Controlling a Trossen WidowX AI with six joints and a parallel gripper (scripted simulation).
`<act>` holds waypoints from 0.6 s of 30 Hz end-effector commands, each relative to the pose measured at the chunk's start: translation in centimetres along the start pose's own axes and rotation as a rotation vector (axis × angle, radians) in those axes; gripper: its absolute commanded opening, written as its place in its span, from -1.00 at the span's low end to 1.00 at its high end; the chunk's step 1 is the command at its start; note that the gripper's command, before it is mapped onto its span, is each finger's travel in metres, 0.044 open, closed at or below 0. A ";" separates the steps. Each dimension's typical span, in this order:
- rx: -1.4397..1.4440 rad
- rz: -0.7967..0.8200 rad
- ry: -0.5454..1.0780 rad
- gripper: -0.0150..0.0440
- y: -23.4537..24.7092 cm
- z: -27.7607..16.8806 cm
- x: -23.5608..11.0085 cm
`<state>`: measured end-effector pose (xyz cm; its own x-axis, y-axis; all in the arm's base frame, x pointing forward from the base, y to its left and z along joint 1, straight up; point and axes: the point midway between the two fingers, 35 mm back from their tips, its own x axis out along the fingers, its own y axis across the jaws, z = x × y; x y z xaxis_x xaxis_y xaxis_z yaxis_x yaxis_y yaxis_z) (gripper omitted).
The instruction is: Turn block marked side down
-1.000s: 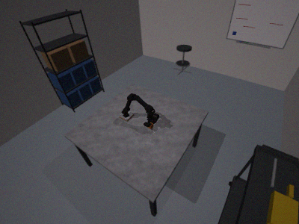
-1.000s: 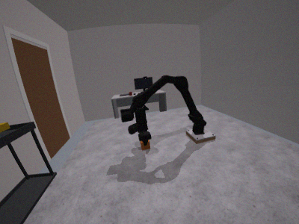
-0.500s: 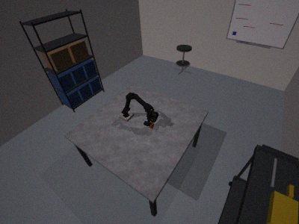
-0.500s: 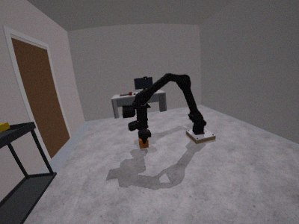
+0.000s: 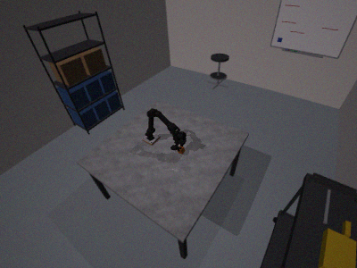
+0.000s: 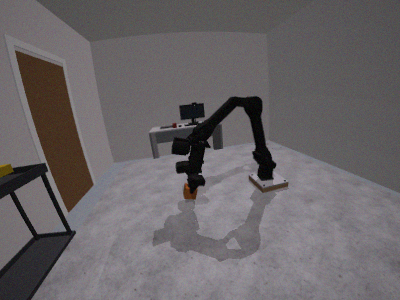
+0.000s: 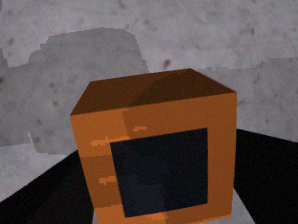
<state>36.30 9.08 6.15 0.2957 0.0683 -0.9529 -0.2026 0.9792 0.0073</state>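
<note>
Block: the orange block (image 7: 154, 156) sits between the gripper's fingers, near the middle of the table (image 5: 147, 188) and a little toward its far edge in the top view. In the exterior view it appears slightly above the surface or just at it; I cannot tell whether it touches.
Marked side: the dark square patch (image 7: 160, 171) faces the wrist camera, so it is turned up toward the gripper, with the block tilted.
Gripper: the gripper (image 6: 194, 186) is closed on the block, the black fingers pressing from either side at a middling width.
Arm: the arm (image 6: 235, 112) arches up from its base plate (image 6: 269, 182) and bends down over the block.
Table surface: mottled grey; the arm's shadow (image 6: 215, 237) lies toward the near edge, in front of the block.
Close by: only the base plate stands on the table near the block, apart from it, toward the far corner side.
Around the table: a shelf rack (image 5: 73, 71) with blue and brown bins off the left edge, a stool (image 5: 219, 66) beyond the far edge, a whiteboard (image 5: 314, 27) on the wall, a dark cart (image 5: 319, 228) with a yellow item by the near right corner.
Exterior background: a door (image 6: 52, 130), a desk (image 6: 175, 135) with a monitor (image 6: 192, 111).
In the way: nothing stands between the gripper and the surface under the block.
</note>
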 end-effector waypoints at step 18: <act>0.007 -0.006 -0.237 -0.49 -0.1 -0.4 -0.6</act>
<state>35.66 8.93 6.15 0.4841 0.1063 -0.8686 -0.2020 0.9794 0.0073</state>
